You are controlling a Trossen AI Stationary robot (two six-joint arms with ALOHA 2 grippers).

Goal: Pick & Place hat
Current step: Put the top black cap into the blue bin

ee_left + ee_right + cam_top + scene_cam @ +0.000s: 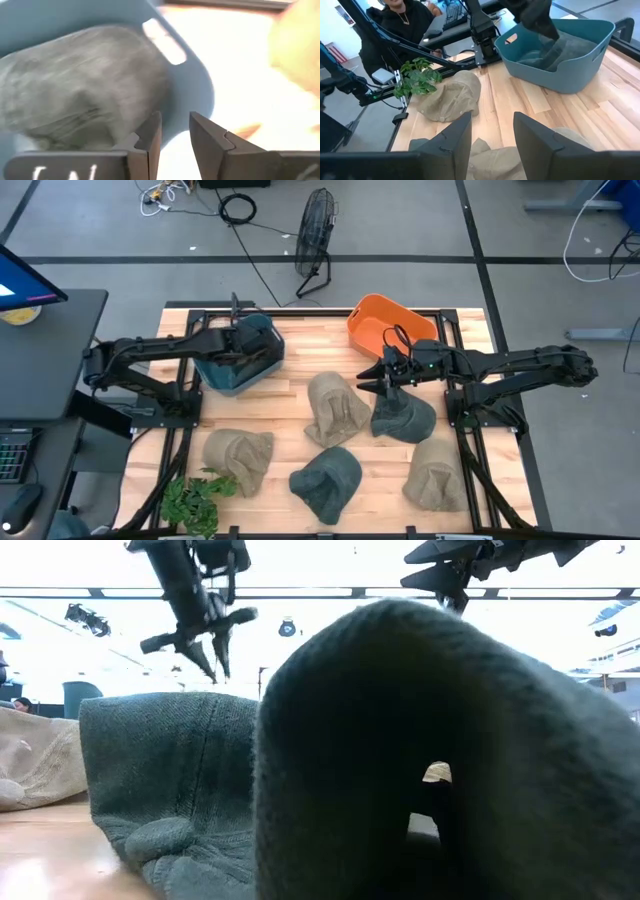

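My left gripper [238, 338] hangs over the blue bin [262, 365] at the table's far left, open and empty [175, 125]. A dark grey-green hat [75, 90] lies inside that bin. My right gripper [386, 376] is open and empty [492, 125], above the far edge of a dark green hat [405, 418] that lies on the table right of the middle. Another dark green hat [328, 480] lies near the front edge and fills the low view [430, 760]. Three tan hats [335, 408] [240, 456] [437, 473] lie on the table.
An orange bin [390, 323] stands at the far right of the table. A green plant [195, 500] sits at the near left corner. A person [400, 20] sits beyond the table in the right wrist view. Bare wood shows between the blue bin and the tan hats.
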